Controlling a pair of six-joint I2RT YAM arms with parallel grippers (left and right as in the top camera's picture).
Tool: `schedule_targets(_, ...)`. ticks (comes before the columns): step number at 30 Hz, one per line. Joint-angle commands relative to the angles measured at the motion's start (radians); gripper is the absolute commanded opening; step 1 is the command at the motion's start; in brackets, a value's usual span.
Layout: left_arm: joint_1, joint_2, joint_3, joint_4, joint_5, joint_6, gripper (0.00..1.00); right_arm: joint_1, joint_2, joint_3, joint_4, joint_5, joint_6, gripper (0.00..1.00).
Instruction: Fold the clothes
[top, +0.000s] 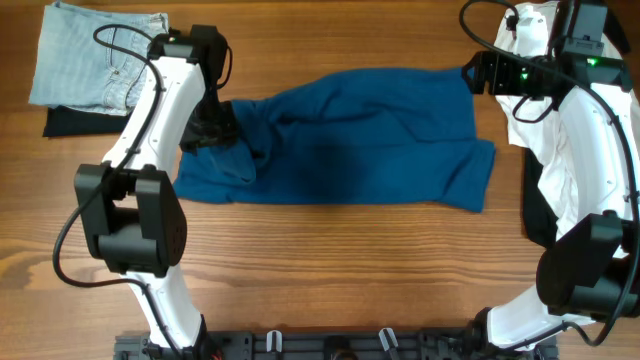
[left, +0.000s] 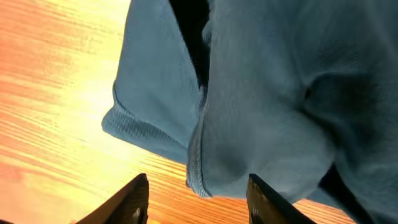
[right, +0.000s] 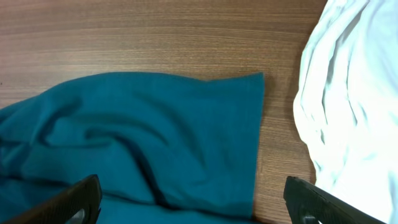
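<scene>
Left gripper (left: 198, 200), half open and empty, at the bunched left end of the blue shirt (top: 350, 140); right gripper (right: 193, 204), wide open, above its far right corner.

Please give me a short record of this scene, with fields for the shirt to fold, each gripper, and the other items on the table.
shirt: royal-blue shirt, spread across the middle of the wooden table, wrinkled, fold not finished
left gripper: left gripper open, low over the shirt's left end
right gripper: right gripper open, above the shirt's far right corner
other items: pale denim jeans at far left, on a dark cloth; white shirt at right
</scene>
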Motion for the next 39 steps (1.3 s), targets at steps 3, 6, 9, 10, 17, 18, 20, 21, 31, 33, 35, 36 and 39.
schedule_targets(3,-0.016,0.0,-0.125,0.072,-0.018,-0.052,0.34,0.004,0.017,0.004,0.006,-0.024,0.005,0.96)
schedule_targets(6,-0.014,-0.001,-0.145,0.131,-0.035,-0.055,0.12,0.004,0.017,0.004,0.006,-0.024,0.005,0.96)
schedule_targets(9,0.005,-0.003,-0.145,0.164,-0.087,-0.055,0.04,0.004,0.016,0.004,0.006,-0.023,0.005,0.96)
schedule_targets(10,0.016,-0.003,-0.145,0.172,-0.115,-0.055,0.04,0.004,0.017,0.004,0.006,-0.024,0.005,0.96)
schedule_targets(17,0.222,-0.003,-0.145,0.386,-0.459,0.08,0.04,0.004,0.016,0.004,0.009,-0.024,0.006,0.96)
schedule_targets(18,0.237,-0.003,-0.145,0.446,-0.459,0.12,0.08,0.004,0.017,0.004,0.009,-0.024,0.006,0.96)
schedule_targets(20,0.242,-0.003,-0.143,0.517,-0.459,0.147,0.87,0.004,0.017,0.004,0.009,-0.024,0.006,0.96)
schedule_targets(21,0.24,-0.003,-0.132,0.538,-0.459,0.147,1.0,0.004,0.017,0.004,0.008,-0.024,0.006,0.96)
schedule_targets(31,0.19,-0.031,0.132,0.374,0.147,0.172,1.0,0.004,0.017,0.004,0.009,-0.024,0.006,0.96)
schedule_targets(33,0.19,0.006,0.13,0.322,0.157,0.172,1.0,0.004,0.017,0.004,0.01,-0.023,0.005,0.96)
schedule_targets(35,0.19,0.051,0.13,0.282,0.156,0.172,1.0,0.004,0.017,0.004,0.01,-0.024,0.005,0.96)
schedule_targets(36,0.19,0.074,0.13,0.271,0.155,0.172,1.0,0.004,0.017,0.004,0.011,-0.024,0.005,0.96)
schedule_targets(39,0.191,0.119,0.13,0.266,0.155,0.172,1.0,0.004,0.017,0.004,0.011,-0.024,0.005,0.96)
